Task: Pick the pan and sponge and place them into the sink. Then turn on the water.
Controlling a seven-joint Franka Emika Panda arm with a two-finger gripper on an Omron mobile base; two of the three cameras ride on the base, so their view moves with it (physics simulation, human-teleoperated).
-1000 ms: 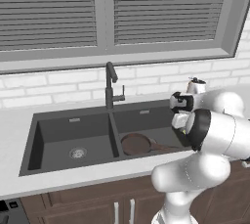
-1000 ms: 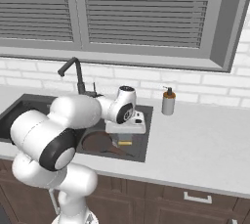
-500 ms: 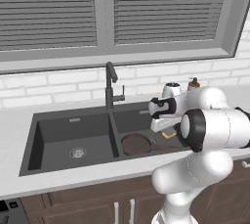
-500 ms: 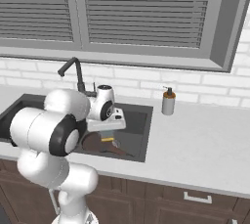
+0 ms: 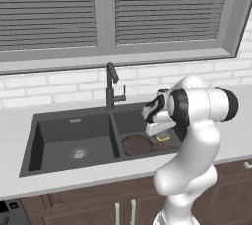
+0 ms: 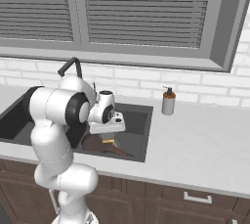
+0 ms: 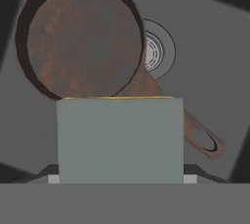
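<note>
One sponge (image 7: 120,139) gripped above pan (image 7: 84,39)

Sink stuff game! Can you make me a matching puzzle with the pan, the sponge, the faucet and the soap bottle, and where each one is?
Things:
1. pan
2. sponge
3. faucet
4. soap bottle

Places:
A. standing on the counter right of the sink
B. held in the gripper above the basin
C. lying flat on the floor of the right basin
D. rising behind the divider between the basins

Pairs: 1-C, 2-B, 3-D, 4-A
</note>
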